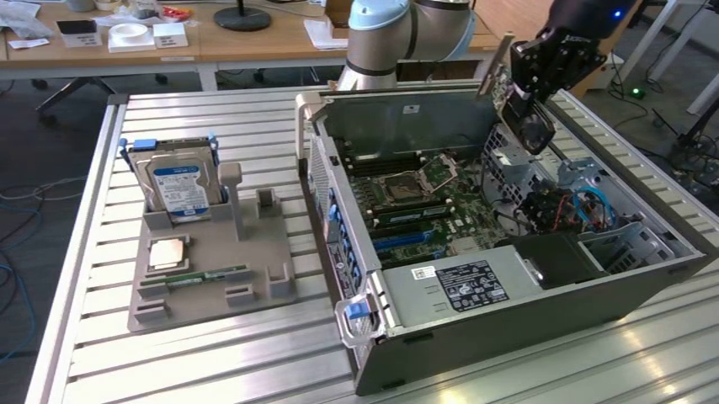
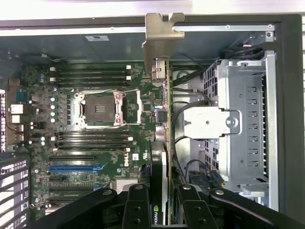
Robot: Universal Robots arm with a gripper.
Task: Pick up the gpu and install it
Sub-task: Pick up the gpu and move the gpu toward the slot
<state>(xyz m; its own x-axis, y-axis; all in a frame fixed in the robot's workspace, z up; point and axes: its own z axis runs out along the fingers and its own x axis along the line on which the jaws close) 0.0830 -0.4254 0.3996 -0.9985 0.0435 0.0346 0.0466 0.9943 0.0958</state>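
A black two-fingered gripper (image 2: 163,195) is closed on the gpu (image 2: 161,157), pinching the thin black card edge-on between its pads. The card hangs over the open computer case (image 1: 506,337), clear of the board, with its pale metal bracket (image 2: 162,38) pointing to the case's rear wall. Inside the case, the green motherboard (image 2: 95,157) lies on one side of the card, with an empty processor socket (image 2: 100,109), black slots and one blue slot (image 2: 74,168). On the other side, a silver drive cage (image 2: 248,119) and dark cables (image 2: 178,143) crowd close. Outside the case, a grey holder (image 1: 208,295) carries a hard drive (image 1: 180,189) and a memory stick (image 1: 208,275).
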